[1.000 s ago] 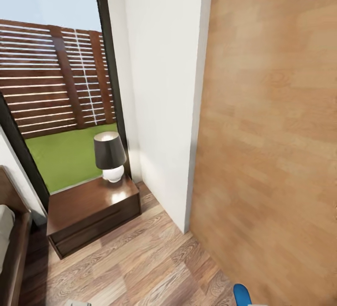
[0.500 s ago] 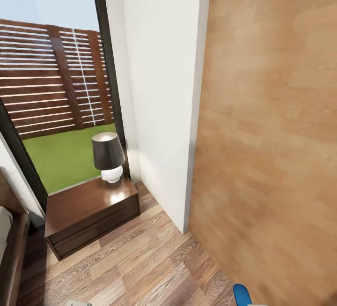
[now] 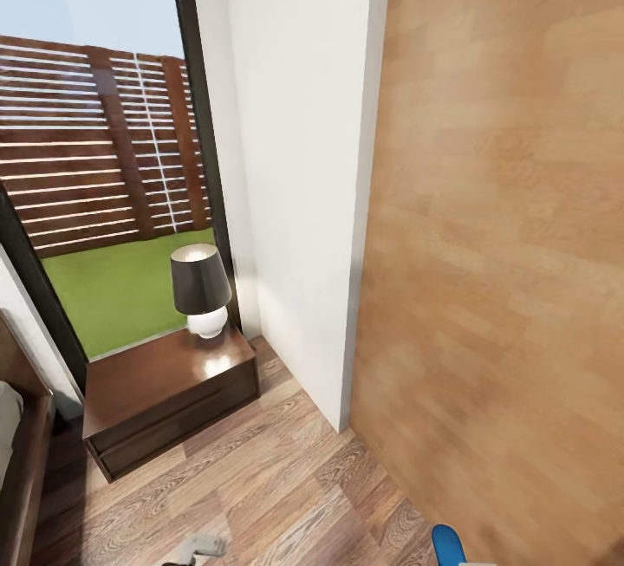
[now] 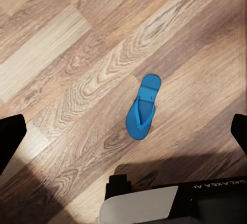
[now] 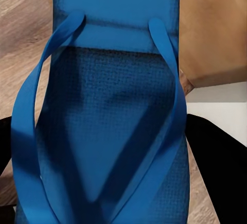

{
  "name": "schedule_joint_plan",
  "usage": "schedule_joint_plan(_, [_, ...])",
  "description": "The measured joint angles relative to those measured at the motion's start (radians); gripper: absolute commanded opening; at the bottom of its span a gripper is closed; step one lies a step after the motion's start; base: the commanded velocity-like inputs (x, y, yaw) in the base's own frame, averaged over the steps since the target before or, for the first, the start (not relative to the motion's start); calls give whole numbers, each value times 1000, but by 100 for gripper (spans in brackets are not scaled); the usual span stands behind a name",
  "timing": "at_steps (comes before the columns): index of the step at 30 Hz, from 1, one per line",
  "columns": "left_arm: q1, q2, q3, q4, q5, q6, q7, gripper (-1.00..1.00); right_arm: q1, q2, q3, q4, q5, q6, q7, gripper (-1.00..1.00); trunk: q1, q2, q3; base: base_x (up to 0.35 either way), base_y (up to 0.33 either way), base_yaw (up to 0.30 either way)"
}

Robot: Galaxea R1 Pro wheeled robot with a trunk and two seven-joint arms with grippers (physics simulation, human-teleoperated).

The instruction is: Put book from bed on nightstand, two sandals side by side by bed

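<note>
One blue sandal (image 4: 141, 108) lies flat on the wood-plank floor, straps up. My left gripper (image 4: 125, 134) hangs well above it, open, with its black fingertips (image 4: 10, 139) far apart. The other sandal (image 5: 103, 131) sits very close to the right wrist camera, and my right gripper (image 5: 110, 157) is shut on it; its tip (image 3: 446, 547) shows at the head view's bottom edge. The dark brown nightstand (image 3: 165, 393) stands by the window, with a strip of the bed (image 3: 17, 453) at far left. The book is out of view.
A lamp (image 3: 201, 289) with a dark shade stands on the nightstand's back corner. A white wall corner (image 3: 347, 410) juts out beside it, and a brown wooden door (image 3: 503, 289) takes up the right side. A grey piece of my left arm (image 3: 199, 546) shows at the bottom.
The head view drifted slightly early on, then held still. The grey piece of my left arm at the bottom edge has moved right and further into view. The sandal tip stays put.
</note>
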Motion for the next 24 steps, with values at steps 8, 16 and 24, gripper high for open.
schedule_joint_plan(8, [-11, -8, 3, 2, 1, 0, -2, 100, 0, 1, 1, -4, 1, 0, 0, -100, 0, 0, 0, 0, 0, 0])
schedule_joint_plan(16, [-12, -12, 4, 33, 2, 1, 1, 100, 0, 3, 10, -11, 1, -57, 0, -100, 0, 0, 0, 0, 0, 0])
schedule_joint_plan(24, [-12, -13, 5, 76, 5, -1, -1, 100, -1, 24, 38, -73, 3, -82, 0, -100, 0, 0, 0, 0, 0, 0])
